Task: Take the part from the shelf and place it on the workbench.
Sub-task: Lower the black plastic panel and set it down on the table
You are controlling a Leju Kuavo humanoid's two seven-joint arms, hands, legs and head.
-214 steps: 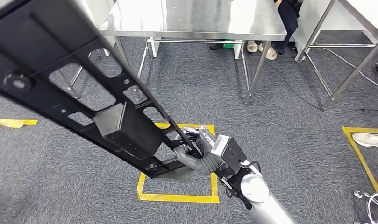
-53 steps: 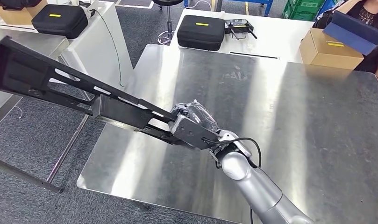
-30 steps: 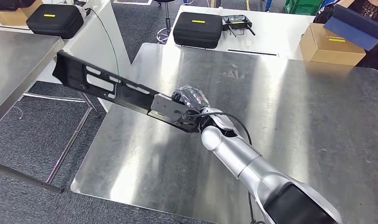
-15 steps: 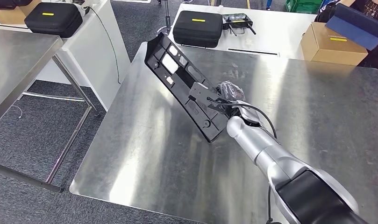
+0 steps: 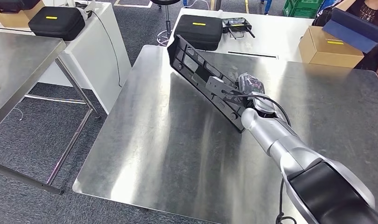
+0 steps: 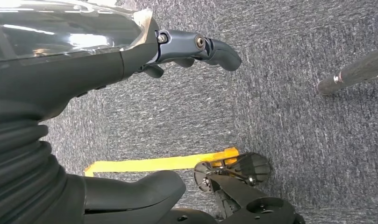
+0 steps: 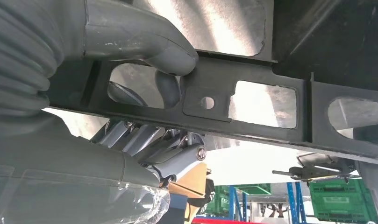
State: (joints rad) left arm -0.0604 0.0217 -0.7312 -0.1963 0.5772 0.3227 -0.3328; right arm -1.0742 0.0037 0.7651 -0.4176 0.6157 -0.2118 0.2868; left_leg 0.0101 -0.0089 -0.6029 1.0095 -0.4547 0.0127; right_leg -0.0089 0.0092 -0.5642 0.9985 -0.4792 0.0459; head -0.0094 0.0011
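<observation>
A long black part (image 5: 199, 73) with several cut-out windows hangs tilted over the steel workbench (image 5: 163, 158). Its near end is low above the tabletop and its far end rises toward the bench's back edge. My right hand (image 5: 250, 87) grips it near that low end, with the arm stretched out across the bench. In the right wrist view the thumb (image 7: 145, 42) lies over a bar of the part (image 7: 252, 119) and the fingers wrap it from the other side. My left hand (image 6: 131, 56) hangs over the grey carpet with nothing in it, fingers apart from the thumb.
Behind the workbench a white table carries a black case (image 5: 199, 29) and a cardboard box (image 5: 328, 47). A person is at the far right, behind the box's open blue lid. At the left are another steel table (image 5: 14, 70) and a second black case (image 5: 56, 21).
My right arm has swung the part from off the bench's left side to over its middle and farther back. The part's far end now points at the back edge.
</observation>
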